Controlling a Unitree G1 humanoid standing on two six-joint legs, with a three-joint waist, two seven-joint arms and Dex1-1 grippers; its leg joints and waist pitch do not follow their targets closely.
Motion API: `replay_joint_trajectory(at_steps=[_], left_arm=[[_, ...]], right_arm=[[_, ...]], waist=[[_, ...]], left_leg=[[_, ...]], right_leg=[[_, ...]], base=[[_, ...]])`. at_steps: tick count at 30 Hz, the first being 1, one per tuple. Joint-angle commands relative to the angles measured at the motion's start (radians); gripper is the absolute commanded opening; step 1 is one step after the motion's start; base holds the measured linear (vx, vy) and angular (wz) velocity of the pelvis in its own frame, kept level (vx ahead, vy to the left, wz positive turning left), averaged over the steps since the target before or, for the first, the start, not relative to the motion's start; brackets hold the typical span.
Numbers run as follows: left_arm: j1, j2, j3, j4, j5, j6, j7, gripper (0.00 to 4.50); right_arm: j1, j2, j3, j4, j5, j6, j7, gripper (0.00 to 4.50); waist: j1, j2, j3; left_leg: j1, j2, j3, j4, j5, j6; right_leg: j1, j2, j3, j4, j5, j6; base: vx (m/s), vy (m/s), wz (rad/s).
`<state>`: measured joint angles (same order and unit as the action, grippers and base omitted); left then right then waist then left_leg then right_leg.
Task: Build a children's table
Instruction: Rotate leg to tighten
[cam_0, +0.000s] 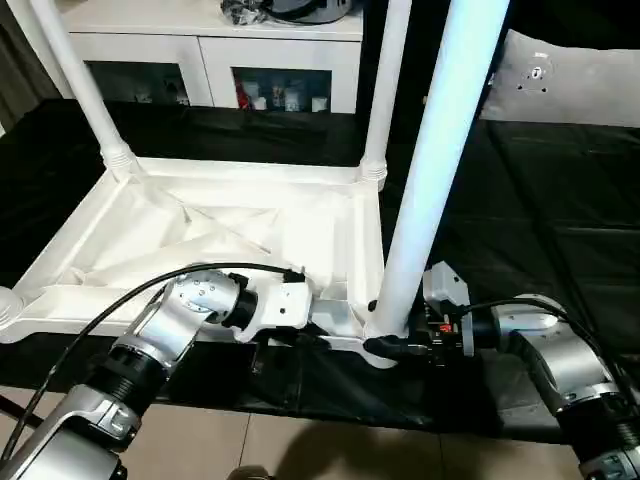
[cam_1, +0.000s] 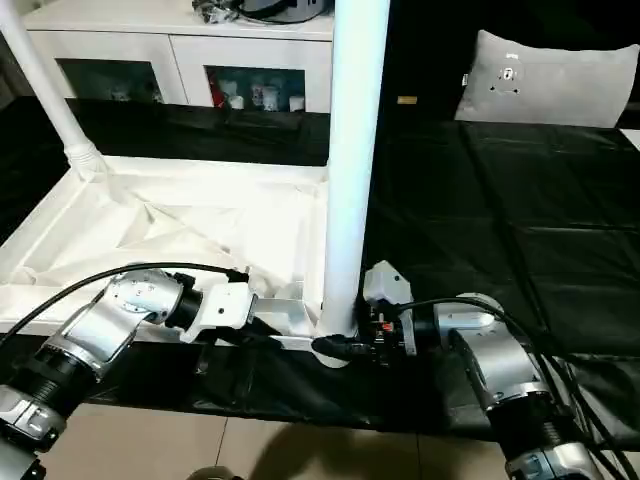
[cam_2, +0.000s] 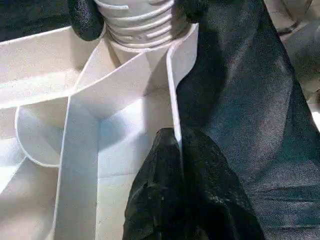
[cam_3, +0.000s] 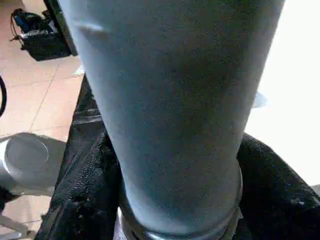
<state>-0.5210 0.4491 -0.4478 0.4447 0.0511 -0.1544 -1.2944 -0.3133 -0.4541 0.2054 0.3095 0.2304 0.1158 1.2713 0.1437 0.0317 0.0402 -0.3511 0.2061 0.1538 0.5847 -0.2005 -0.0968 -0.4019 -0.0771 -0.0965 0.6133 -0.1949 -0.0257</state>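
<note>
The children's table lies upside down, its white ribbed top on the black cover. Legs stand upright in the far left corner, the far right corner and the near right corner. My right gripper is at the foot of the near right leg, one black finger pressed on each side of it. The leg's threaded foot sits in its round socket. Just left of that corner, my left gripper is shut on the top's thin near rim wall.
A white cabinet with glass doors stands behind the work surface. A grey cushion lies at the back right. The black cover stretches to the right of the table top. The tiled floor shows past the near edge.
</note>
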Motion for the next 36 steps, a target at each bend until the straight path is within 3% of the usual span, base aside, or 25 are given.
replay_joint_trajectory(at_steps=[1, 3, 4, 6, 8, 12, 13, 16, 18, 19, 25, 28, 29, 35, 36], left_arm=[[0.011, -0.007, -0.023, -0.012, 0.017, 0.024, -0.002, 0.0], [0.023, -0.024, -0.002, -0.041, 0.012, 0.092, 0.05, 0.0], [0.037, -0.048, 0.02, -0.082, 0.009, 0.189, 0.112, 0.0], [0.047, -0.068, 0.032, -0.114, 0.013, 0.241, 0.157, 0.0], [0.051, -0.077, 0.036, -0.126, 0.016, 0.256, 0.178, 0.0], [0.07, -0.152, 0.048, -0.187, 0.05, 0.369, 0.313, 0.0], [0.074, -0.207, 0.049, -0.208, 0.076, 0.434, 0.395, 0.0], [0.067, -0.26, 0.055, -0.214, 0.095, 0.484, 0.471, 0.0], [0.062, -0.27, 0.06, -0.209, 0.094, 0.486, 0.483, 0.0], [0.058, -0.275, 0.062, -0.207, 0.095, 0.49, 0.494, 0.0], [0.067, -0.249, 0.064, -0.223, 0.117, 0.505, 0.492, 0.0], [0.067, -0.21, 0.077, -0.202, 0.109, 0.458, 0.468, 0.0], [0.066, -0.201, 0.08, -0.196, 0.105, 0.449, 0.461, 0.0], [0.049, -0.152, 0.083, -0.145, 0.097, 0.381, 0.412, 0.0], [0.038, -0.129, 0.085, -0.118, 0.088, 0.329, 0.378, 0.0]], right_arm=[[0.017, 0.014, 0.011, -0.038, 0.016, 0.029, -0.011, 2.76], [0.031, 0.039, 0.019, -0.042, -0.006, 0.054, -0.073, 2.74], [0.027, 0.086, 0.02, -0.003, -0.055, 0.075, -0.193, 2.74], [0.016, 0.137, 0.004, 0.034, -0.078, 0.08, -0.295, 2.74], [0.009, 0.158, -0.005, 0.045, -0.076, 0.095, -0.329, 2.74], [-0.036, 0.257, -0.022, 0.101, -0.108, 0.14, -0.514, 2.73], [-0.074, 0.34, -0.066, 0.149, -0.105, 0.175, -0.662, 2.73], [-0.098, 0.391, -0.102, 0.189, -0.12, 0.186, -0.776, 2.73], [-0.096, 0.393, -0.105, 0.193, -0.11, 0.173, -0.762, 2.73], [-0.095, 0.392, -0.106, 0.192, -0.108, 0.16, -0.761, 3.29], [-0.08, 0.382, -0.132, 0.172, -0.109, 0.11, -0.746, 3.9], [-0.049, 0.327, -0.126, 0.131, -0.083, 0.081, -0.636, 4.09], [-0.042, 0.308, -0.126, 0.12, -0.078, 0.074, -0.607, 4.22], [-0.009, 0.197, -0.105, 0.067, -0.064, 0.035, -0.447, 4.47], [0.002, 0.141, -0.101, 0.046, -0.058, 0.028, -0.373, 4.47]], waist=[[-0.004, -0.008, -0.061], [-0.005, -0.008, -0.06], [-0.007, 0.0, -0.057], [-0.016, -0.004, -0.051], [-0.039, 0.0, -0.042], [-0.074, 0.006, -0.033], [-0.084, 0.009, -0.034], [-0.106, 0.008, -0.039], [-0.106, 0.009, -0.044], [-0.104, 0.008, -0.044], [-0.089, 0.008, -0.05], [-0.079, 0.008, -0.052], [-0.076, 0.015, -0.054], [-0.07, 0.009, -0.056], [-0.07, 0.007, -0.057]], left_leg=[[-0.007, 0.024, 0.007, -0.059, -0.117, 0.068], [-0.006, 0.027, 0.006, -0.062, -0.114, 0.061], [-0.004, 0.027, 0.006, -0.064, -0.133, 0.052], [-0.003, 0.022, 0.006, -0.069, -0.177, 0.03], [0.001, 0.016, 0.0, -0.078, -0.259, 0.01], [0.015, 0.012, -0.009, -0.081, -0.365, -0.006], [0.018, 0.01, -0.01, -0.079, -0.378, -0.008], [0.009, 0.009, -0.016, -0.083, -0.362, -0.004], [0.012, 0.012, -0.011, -0.08, -0.347, 0.01], [0.01, 0.012, -0.009, -0.081, -0.335, 0.019], [0.004, 0.014, 0.0, -0.077, -0.239, 0.042], [0.002, 0.017, 0.001, -0.076, -0.206, 0.049], [0.0, 0.016, 0.0, -0.076, -0.189, 0.05], [-0.007, 0.014, 0.002, -0.07, -0.149, 0.073], [-0.006, 0.015, 0.003, -0.068, -0.146, 0.076]], right_leg=[[0.064, -0.066, 0.054, -0.07, -0.148, -0.182], [0.062, -0.067, 0.055, -0.069, -0.15, -0.183], [0.061, -0.068, 0.055, -0.072, -0.184, -0.179], [0.06, -0.069, 0.052, -0.085, -0.279, -0.158], [0.058, -0.067, 0.046, -0.106, -0.445, -0.102], [0.052, -0.066, 0.036, -0.126, -0.56, -0.069], [0.049, -0.065, 0.036, -0.129, -0.572, -0.065], [0.057, -0.064, 0.032, -0.127, -0.519, -0.073], [0.053, -0.062, 0.038, -0.124, -0.456, -0.094], [0.054, -0.061, 0.042, -0.12, -0.419, -0.109], [0.059, -0.063, 0.05, -0.107, -0.313, -0.152], [0.064, -0.062, 0.052, -0.101, -0.253, -0.158], [0.067, -0.063, 0.051, -0.096, -0.222, -0.168], [0.072, -0.06, 0.049, -0.091, -0.164, -0.186], [0.072, -0.061, 0.049, -0.091, -0.164, -0.185]], base=[[0.0, 0.0, 0.0], [0.0, 0.0, 0.0], [0.0, 0.0, 0.0], [0.0, 0.0, 0.0], [0.0, 0.0, 0.0], [0.0, 0.0, 0.0], [0.0, 0.0, 0.0], [0.0, 0.0, 0.0], [0.0, 0.0, 0.0], [0.0, 0.0, 0.0], [0.0, 0.0, 0.0], [0.0, 0.0, 0.0], [0.0, 0.0, 0.0], [0.0, 0.0, 0.0], [0.0, 0.0, 0.0]])
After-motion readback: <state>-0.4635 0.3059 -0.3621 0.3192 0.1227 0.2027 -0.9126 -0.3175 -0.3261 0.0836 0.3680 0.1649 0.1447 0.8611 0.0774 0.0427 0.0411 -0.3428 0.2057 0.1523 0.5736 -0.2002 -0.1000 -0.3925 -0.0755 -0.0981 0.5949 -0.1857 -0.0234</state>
